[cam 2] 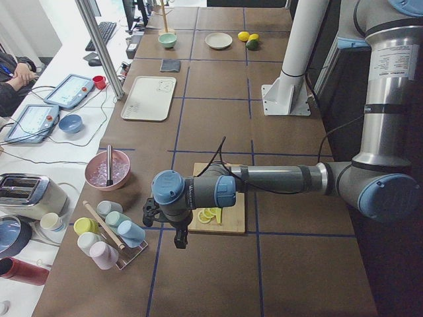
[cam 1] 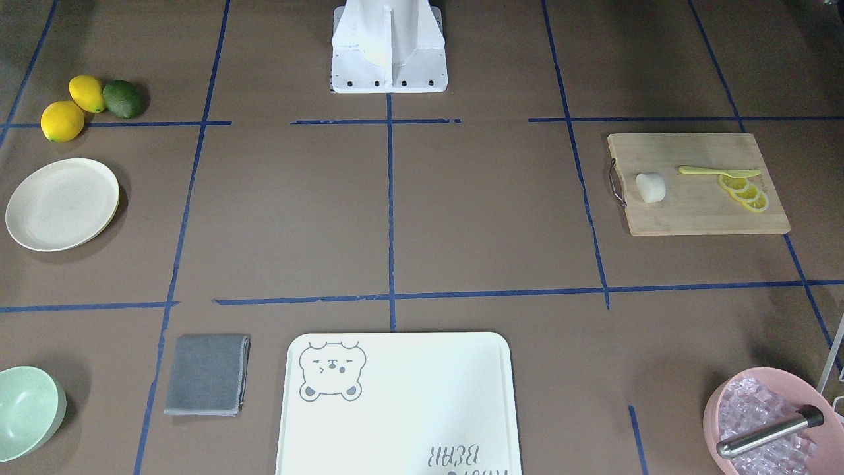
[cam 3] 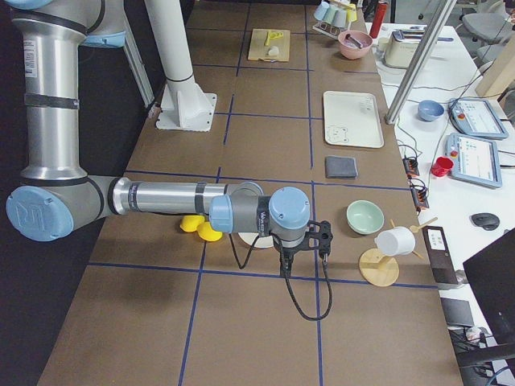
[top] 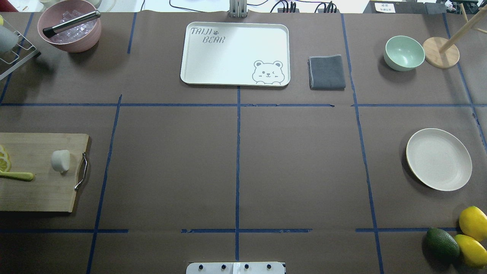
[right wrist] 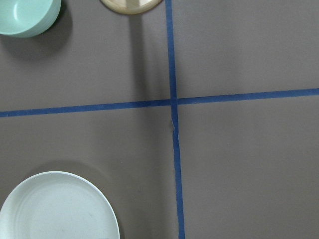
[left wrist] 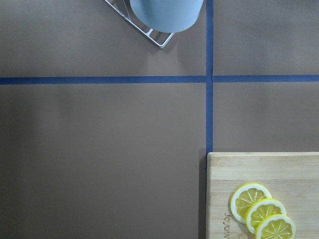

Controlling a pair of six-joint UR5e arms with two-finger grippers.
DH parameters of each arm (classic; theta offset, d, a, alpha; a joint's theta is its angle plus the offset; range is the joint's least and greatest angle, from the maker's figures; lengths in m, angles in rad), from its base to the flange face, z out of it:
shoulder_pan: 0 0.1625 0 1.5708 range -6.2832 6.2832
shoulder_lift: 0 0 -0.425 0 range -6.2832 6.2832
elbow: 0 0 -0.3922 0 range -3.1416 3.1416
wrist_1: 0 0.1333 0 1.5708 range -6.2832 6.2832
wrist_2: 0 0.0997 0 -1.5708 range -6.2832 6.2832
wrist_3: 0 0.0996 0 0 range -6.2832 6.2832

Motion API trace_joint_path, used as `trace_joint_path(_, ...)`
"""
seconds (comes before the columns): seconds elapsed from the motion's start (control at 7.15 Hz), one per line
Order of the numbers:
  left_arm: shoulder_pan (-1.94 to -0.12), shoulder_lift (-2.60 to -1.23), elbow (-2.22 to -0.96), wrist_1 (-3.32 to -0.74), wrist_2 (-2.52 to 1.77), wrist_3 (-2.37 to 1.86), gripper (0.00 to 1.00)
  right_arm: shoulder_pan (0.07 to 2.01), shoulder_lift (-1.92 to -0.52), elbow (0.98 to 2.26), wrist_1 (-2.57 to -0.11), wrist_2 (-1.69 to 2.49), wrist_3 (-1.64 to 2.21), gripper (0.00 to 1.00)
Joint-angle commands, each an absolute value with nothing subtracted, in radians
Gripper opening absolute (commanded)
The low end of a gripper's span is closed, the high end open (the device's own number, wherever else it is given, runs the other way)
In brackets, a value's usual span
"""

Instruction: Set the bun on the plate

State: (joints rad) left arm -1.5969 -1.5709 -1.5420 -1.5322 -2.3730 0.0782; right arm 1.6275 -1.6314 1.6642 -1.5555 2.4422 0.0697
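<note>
The white bun (cam 1: 650, 187) lies on a wooden cutting board (cam 1: 699, 218) at the table's left end, also seen in the overhead view as the bun (top: 61, 160). The cream plate (top: 438, 159) sits bare at the table's right end, and its rim shows in the right wrist view as the plate (right wrist: 60, 209). My left gripper (cam 2: 179, 239) hangs above the table just off the board's outer edge. My right gripper (cam 3: 283, 259) hovers beside the plate. Both grippers appear only in the side views, and they are open.
Lemon slices (cam 1: 745, 192) and a yellow knife (cam 1: 719, 171) share the board. A bear-printed tray (top: 228, 53), grey cloth (top: 326, 72), green bowl (top: 403, 52), wooden stand (top: 441, 52) and pink ice bowl (top: 70, 30) line the far side. Lemons (top: 471, 222) and an avocado (top: 441, 243) lie near the plate.
</note>
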Motion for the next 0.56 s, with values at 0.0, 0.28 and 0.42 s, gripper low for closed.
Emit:
trace_joint_path(0.0,-1.597,-1.571,-1.542,-1.531,-2.375,0.078,1.00,1.628,-1.632,1.664,-1.555,2.436,0.069,1.00)
trace_joint_path(0.28,-1.597,-1.571,-1.540,-1.531,-2.375,0.077,1.00,1.628,-1.629,1.666,-1.555,2.436,0.072,1.00)
trace_joint_path(0.42,-1.597,-1.571,-1.542,-1.531,-2.375,0.077,1.00,1.628,-1.628,1.667,-1.555,2.436,0.071,1.00)
